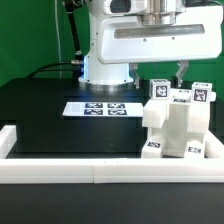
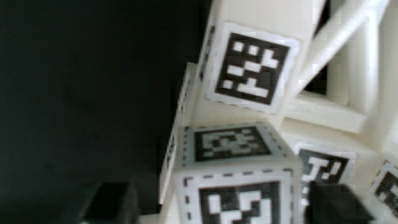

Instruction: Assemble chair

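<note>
A: What is the chair (image 1: 176, 125) like?
B: Chunky matte white plastic, blocky, with flat faces and slim posts, dotted with small black-and-white square tags. It stands on the black bench (image 1: 40, 115) at the exterior view's right, against the low white border rail (image 1: 60, 172).
A: And the pincer (image 1: 167, 72)?
B: Its dark fingers hang at the chair's top; whether they pinch it I cannot tell. The marker board (image 1: 100, 108) lies flat behind

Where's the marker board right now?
In the exterior view, the marker board lies flat on the black table, in front of the robot's base and to the exterior view's left of the chair.
</note>
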